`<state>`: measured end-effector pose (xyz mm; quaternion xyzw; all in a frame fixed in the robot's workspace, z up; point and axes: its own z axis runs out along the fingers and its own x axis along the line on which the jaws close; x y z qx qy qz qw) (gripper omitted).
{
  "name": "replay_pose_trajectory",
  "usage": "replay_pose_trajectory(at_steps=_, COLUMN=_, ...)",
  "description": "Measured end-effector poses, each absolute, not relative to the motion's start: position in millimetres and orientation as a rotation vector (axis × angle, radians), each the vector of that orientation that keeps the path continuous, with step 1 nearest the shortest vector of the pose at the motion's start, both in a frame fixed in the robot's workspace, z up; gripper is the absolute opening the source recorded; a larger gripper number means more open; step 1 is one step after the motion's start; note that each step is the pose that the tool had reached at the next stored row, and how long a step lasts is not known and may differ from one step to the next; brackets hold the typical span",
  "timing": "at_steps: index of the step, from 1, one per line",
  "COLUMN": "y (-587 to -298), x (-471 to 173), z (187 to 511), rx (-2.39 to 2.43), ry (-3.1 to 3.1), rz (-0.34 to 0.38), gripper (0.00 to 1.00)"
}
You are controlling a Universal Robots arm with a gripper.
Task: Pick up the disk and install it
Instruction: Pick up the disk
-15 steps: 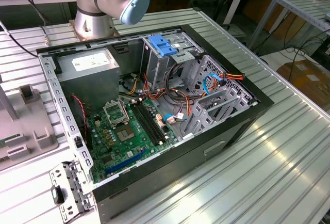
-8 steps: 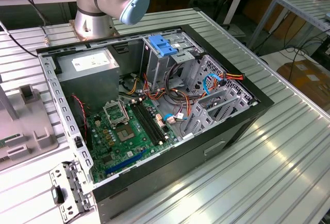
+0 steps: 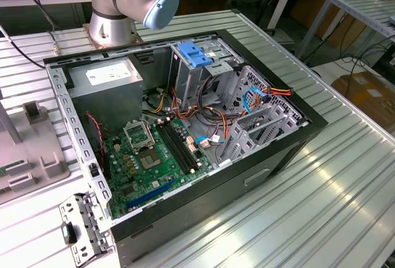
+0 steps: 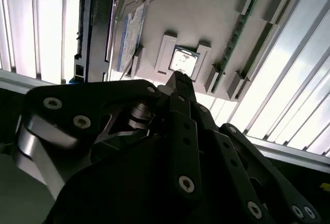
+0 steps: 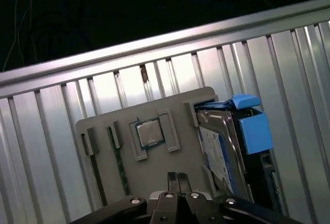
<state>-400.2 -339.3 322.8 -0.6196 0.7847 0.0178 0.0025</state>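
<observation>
Closed, empty hand (image 5: 178, 175) hovers over grey tray (image 5: 170, 102) holding chip (image 5: 150, 132) beside disk (image 5: 217, 150).

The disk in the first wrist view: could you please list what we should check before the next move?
1. Disk seated: ok; the disk stands on edge in the grey holder.
2. Gripper empty: ok; the gripper holds nothing.
3. Gripper open for a grasp: not ok; it is shut.
4. Gripper around the disk: not ok; it hangs beside it, apart.
5. Case open: ok; the computer case has no side panel.
6. Drive cage bay free: cannot tell.
</observation>
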Motion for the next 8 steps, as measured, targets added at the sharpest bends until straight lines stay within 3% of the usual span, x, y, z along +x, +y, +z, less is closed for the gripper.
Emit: replay_pose_trajectory(at_steps=8, y=-339.2, x=-400.2, z=322.6, rx=-2.108, ry=2.325, rz=0.056, gripper=0.11)
